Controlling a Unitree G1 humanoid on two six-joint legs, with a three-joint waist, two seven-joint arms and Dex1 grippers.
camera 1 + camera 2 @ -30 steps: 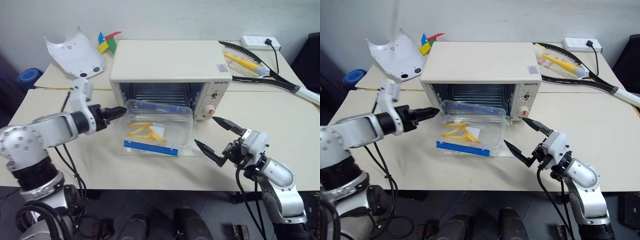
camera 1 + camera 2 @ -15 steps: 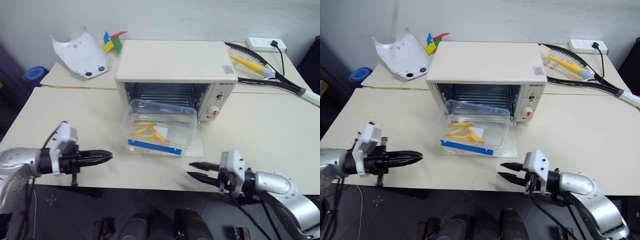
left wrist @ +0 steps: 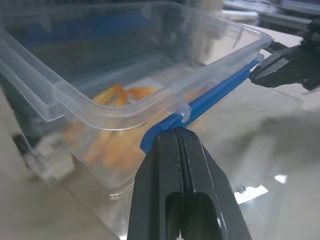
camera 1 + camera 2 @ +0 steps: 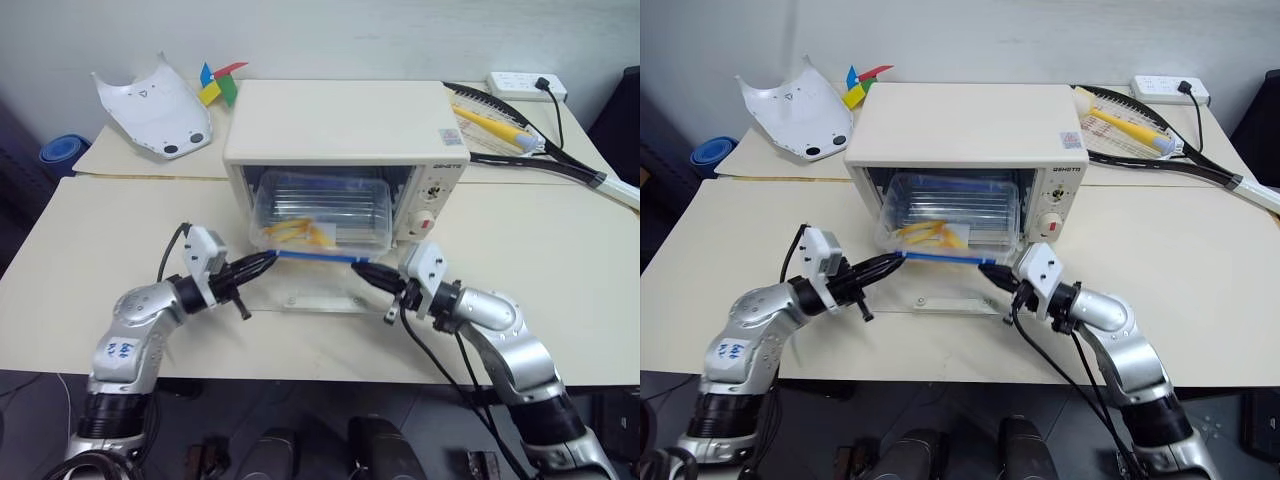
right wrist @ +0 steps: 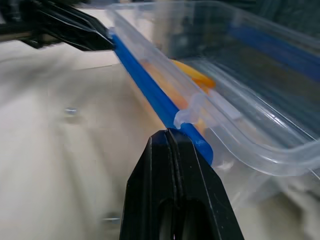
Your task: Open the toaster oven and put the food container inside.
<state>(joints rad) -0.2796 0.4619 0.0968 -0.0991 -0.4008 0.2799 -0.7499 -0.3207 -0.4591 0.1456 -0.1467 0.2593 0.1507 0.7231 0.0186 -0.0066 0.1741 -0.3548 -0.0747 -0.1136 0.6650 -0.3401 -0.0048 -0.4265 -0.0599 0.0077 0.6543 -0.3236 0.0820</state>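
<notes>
The cream-white toaster oven stands at the table's middle, its glass door dropped flat toward me. The clear food container, with yellow-orange strips inside, sits mostly inside the oven cavity; its near edge with the blue clip sticks out over the door. My left gripper is shut, its tip against the clip's left end. My right gripper is shut too, its tip against the clip's right end. Neither holds anything.
A white curved shell and a coloured pinwheel lie at the back left. A racket and a power strip lie at the back right. Bare table spreads on both sides of the oven.
The container has gone from the lowered door into the oven cavity. Both arms came in from the table's near edge to its blue clip. The right gripper has shut.
</notes>
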